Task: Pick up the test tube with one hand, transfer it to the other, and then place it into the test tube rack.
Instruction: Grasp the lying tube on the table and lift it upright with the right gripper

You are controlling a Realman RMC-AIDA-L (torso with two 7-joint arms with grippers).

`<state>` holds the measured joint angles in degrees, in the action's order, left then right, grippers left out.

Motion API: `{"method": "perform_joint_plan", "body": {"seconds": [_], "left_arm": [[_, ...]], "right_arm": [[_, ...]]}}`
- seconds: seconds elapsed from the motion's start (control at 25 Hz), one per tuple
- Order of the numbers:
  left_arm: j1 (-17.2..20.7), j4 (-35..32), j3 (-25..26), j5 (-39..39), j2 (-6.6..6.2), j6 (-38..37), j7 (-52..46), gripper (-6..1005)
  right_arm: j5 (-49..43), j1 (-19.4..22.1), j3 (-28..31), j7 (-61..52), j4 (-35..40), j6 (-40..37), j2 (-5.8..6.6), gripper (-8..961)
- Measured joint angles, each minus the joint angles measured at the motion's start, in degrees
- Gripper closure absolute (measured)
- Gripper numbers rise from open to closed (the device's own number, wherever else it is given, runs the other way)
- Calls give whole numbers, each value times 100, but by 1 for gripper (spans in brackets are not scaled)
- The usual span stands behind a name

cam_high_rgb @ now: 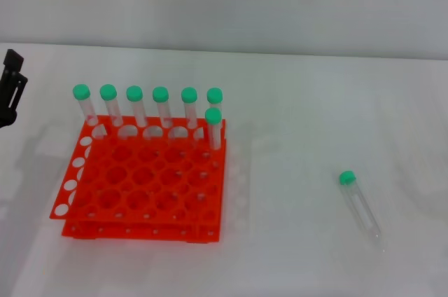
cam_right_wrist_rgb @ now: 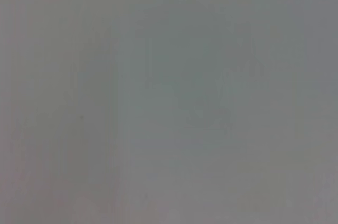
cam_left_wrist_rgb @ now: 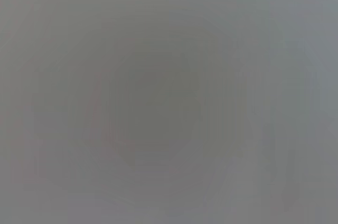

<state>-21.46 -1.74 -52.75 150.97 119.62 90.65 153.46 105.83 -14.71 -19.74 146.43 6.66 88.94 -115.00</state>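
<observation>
A clear test tube (cam_high_rgb: 360, 206) with a green cap lies flat on the white table (cam_high_rgb: 294, 115) at the right, cap toward the back. The orange test tube rack (cam_high_rgb: 143, 181) stands at the left and holds several green-capped tubes (cam_high_rgb: 161, 108) upright in its back rows. My left gripper (cam_high_rgb: 10, 87) shows only as a black part at the far left edge, behind and left of the rack, away from the loose tube. My right gripper is out of view. Both wrist views show only a plain grey surface.
The white table spreads between the rack and the loose tube. A pale wall (cam_high_rgb: 224, 3) runs along the back edge of the table.
</observation>
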Motion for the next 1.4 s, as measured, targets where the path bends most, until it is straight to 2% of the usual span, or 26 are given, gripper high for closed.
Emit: {"method": "perform_joint_plan", "body": {"seconds": [0.6,0.72,0.88,1.12,1.28,1.4], "left_arm": [[7,36,-7,72,11,37,-86,270],[-35,38,-20,61,10,32,-87,270],[-82,44,-23,64,8,13,-88,270],[-91,43,-8,74,10,4,-89,269],[-112,40,-15,71,1,-27,-89,269],[-100,42,-4,73,11,-28,-99,269]], "right_arm": [[1,29,-181,-111,70,332,0,80],[-1,31,-376,-346,201,332,10,80],[-3,39,-938,-1025,796,298,19,80],[-177,101,-1622,-2763,2096,169,26,81],[-891,77,-1782,-4269,3232,-29,18,81],[-1776,20,-1885,-5582,4314,-316,18,81]]}}
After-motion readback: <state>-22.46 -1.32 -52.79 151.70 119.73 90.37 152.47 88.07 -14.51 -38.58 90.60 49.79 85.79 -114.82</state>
